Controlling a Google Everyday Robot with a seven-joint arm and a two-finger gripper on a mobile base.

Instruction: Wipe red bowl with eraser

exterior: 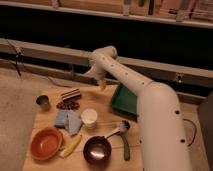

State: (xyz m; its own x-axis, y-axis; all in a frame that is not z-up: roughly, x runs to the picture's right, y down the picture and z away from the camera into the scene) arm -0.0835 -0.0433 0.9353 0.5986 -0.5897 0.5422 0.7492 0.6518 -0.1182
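Nearest, at the lower left of the frame, the red bowl [46, 143] sits upright on the table [106, 108] with its mouth open to the top, so its inside could be wiped without turning it. A banana [71, 146] lies just beside its right rim, and a dark metal bowl [97, 149] stands further right, next to a green-handled utensil [125, 144]. Behind these, in the middle of the table, are a crumpled blue cloth [69, 121] and a white cup [89, 118], with a small metal cup [44, 103] off to the left. Further back lies a dark striped block, probably the eraser [71, 94], flat and free on the wood with nothing on top of it. A green tray [125, 100] fills the right side. Farthest, at upper centre, the gripper [101, 80] hangs over the table's back edge, just right of the eraser and well apart from the bowl. It looks placed to come down on the eraser first. Whether it is clenched or released I cannot tell.
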